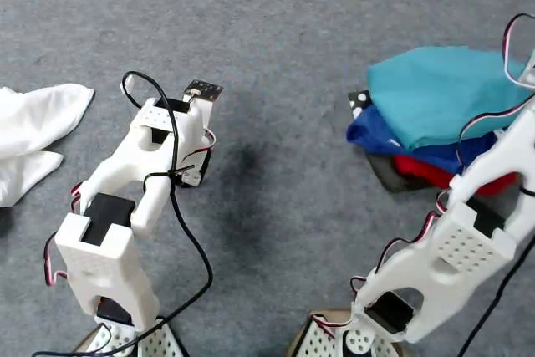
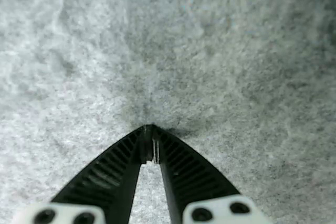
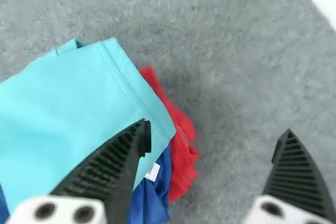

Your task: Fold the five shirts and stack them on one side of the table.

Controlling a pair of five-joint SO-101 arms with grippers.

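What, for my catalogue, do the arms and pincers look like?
The left arm and right arm are white plastic with black motors, trailing a black cable and red-white wires. The left pincer and right pincer have black, ribbed, tapering fingers.

No text, number or sign can be read. A small white label (image 3: 153,171) at the edge of the blue shirt (image 3: 152,203), lower middle of the frame, is too small to make out.

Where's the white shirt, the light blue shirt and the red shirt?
white shirt (image 1: 33,123): high view, middle of the crumpled cloth.
light blue shirt (image 1: 443,89): high view, its flat top side.
red shirt (image 3: 178,161): right wrist view, its edge that pokes out sideways.
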